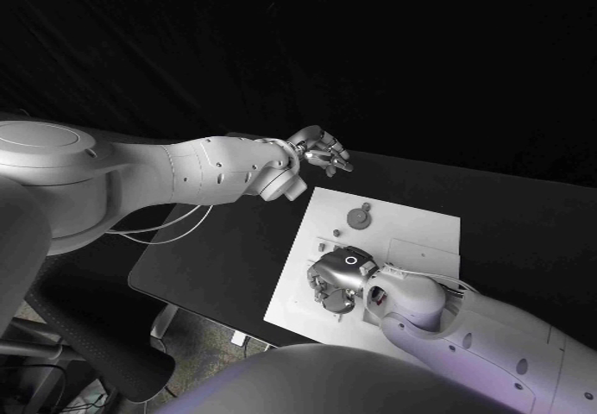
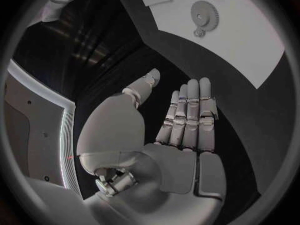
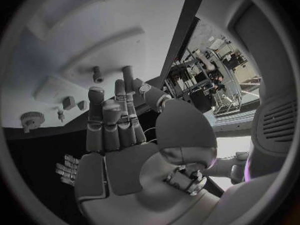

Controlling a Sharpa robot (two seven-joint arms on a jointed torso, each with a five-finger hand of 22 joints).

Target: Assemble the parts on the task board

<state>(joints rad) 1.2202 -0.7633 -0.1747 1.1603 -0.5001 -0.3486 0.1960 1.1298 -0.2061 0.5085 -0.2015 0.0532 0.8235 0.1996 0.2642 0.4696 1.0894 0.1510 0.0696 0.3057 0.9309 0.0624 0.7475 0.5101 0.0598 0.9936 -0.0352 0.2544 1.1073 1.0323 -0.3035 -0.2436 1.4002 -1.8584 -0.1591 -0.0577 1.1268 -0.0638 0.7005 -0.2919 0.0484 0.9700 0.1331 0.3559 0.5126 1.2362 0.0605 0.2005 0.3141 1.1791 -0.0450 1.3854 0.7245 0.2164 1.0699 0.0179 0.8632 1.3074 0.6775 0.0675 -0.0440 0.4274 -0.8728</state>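
The white task board (image 1: 411, 226) lies in the middle of the black table. A round grey gear (image 1: 358, 217) sits on its far left part, with small grey parts (image 1: 336, 233) just nearer. My right hand (image 1: 338, 276) hovers low over the board's near left area, fingers curled, thumb and index tips together at a small peg. In the right wrist view the right hand (image 3: 115, 130) points toward a short peg (image 3: 97, 75), two small blocks (image 3: 69, 102) and the gear (image 3: 31, 119). My left hand (image 1: 317, 151) hangs past the board's far left corner, empty; in the left wrist view the left hand (image 2: 187, 125) shows straight fingers, with the gear (image 2: 203, 13) on the board (image 2: 250, 45) beyond.
Bare black table (image 1: 236, 250) stretches left of the board to the table's left edge. A raised rectangular plate (image 1: 423, 254) on the board lies just right of my right hand. Dark cloth backs the scene.
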